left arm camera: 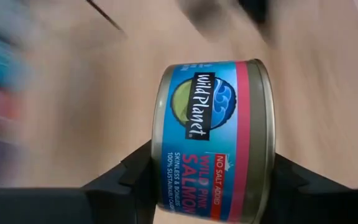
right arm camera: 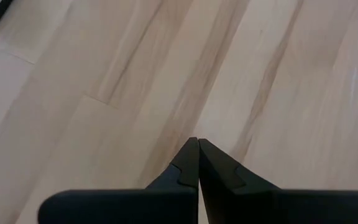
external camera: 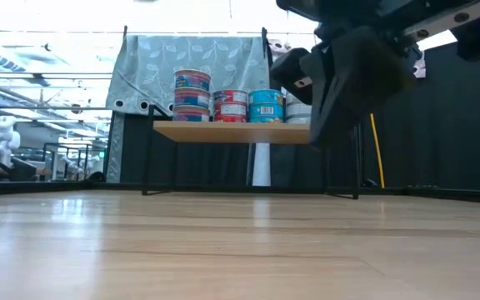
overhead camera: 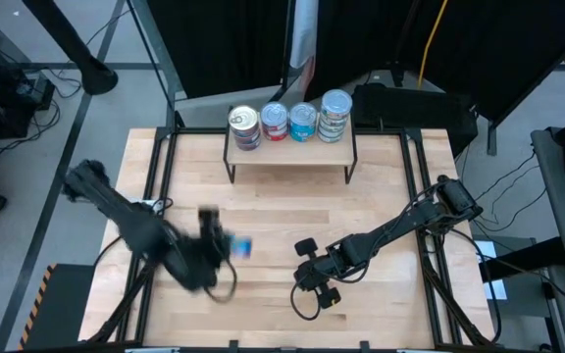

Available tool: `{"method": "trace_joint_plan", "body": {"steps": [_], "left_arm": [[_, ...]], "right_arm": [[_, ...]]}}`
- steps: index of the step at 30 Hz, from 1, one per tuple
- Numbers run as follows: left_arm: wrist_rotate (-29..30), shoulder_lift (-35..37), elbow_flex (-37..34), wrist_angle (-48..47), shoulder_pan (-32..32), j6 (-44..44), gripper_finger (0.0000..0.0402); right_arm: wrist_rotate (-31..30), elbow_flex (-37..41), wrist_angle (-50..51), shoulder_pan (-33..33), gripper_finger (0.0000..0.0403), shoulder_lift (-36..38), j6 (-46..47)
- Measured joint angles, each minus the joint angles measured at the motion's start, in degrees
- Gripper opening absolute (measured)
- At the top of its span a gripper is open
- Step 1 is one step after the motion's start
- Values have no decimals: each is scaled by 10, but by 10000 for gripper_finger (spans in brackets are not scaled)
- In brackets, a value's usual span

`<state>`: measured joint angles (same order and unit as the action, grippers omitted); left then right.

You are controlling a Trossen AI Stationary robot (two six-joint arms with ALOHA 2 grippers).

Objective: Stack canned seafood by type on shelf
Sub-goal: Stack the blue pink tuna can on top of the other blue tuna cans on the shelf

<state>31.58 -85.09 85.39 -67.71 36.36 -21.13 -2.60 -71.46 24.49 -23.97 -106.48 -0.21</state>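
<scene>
Room: dark curtains behind; cables and gear on the floor to both sides.
Surface [overhead camera: 381, 196]: light wood planks, black rails along both side edges; bare where the arms work.
Shelf [overhead camera: 290, 149]: small wood riser on thin black legs, centred at the surface's far edge.
On shelf: four stacks of tins in a row [overhead camera: 289, 122], running from the riser's left end to its right end. Low view shows the leftmost stack [external camera: 192, 96] standing tallest; the rightmost is partly hidden behind the arm there.
Left gripper [overhead camera: 226, 247]: over the near-left part of the surface, closed partway on one tin [left arm camera: 213, 140], fingers clamping its opposite sides. Label reads wild pink salmon, blue with a pink-red band.
Tin attitude: flat faces look tipped sideways rather than level, judging by the wrist view; can't confirm the exact angle.
Right gripper [right arm camera: 197, 163]: fully closed, holding nothing, parked low over the near-centre of the surface, pointing at bare wood.
Key relation: shelf lies straight toward the far edge from the held tin, well apart. The left arm has the tin; the right arm sits alongside its path, not across it.
Step, as judged: carry phase, tin lifted and due for a stack.
Next move needs: tin turned flat-face-down and set square on the matching stack.
Risk: an off-centre drop could topple a stack.
</scene>
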Motion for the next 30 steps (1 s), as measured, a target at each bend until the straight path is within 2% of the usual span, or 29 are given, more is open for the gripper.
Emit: {"method": "trace_joint_plan", "body": {"steps": [2,4,6,8,10,12,16,19,23,25,30], "left_arm": [[66,45,44,17,-34,60,188],[107,89,80,62,-84,136,188],[114,127,106,147,-144,213,188],[97,160,122,236,-212,275,188],[47,185,133,318,-282,310,188],[-10,204,141,376,-349,307,188],[-98,216,146,422,-469,235,188],[-146,206,146,390,-545,144,188],[-293,166,146,313,-638,55,188],[-363,137,143,279,-675,37,188],[-486,81,144,235,-738,35,188]], "right_arm": [[0,0,3,0,0,1,0],[0,0,3,0,0,4,0],[0,0,3,0,0,9,0],[0,0,3,0,0,15,-1],[0,0,5,0,0,20,0],[-1,0,7,0,0,25,-1],[-1,0,16,0,0,28,-1],[-1,0,23,0,0,29,-2],[-2,0,43,0,0,38,0],[-4,0,57,0,0,46,5],[-5,0,95,0,0,71,29]]}}
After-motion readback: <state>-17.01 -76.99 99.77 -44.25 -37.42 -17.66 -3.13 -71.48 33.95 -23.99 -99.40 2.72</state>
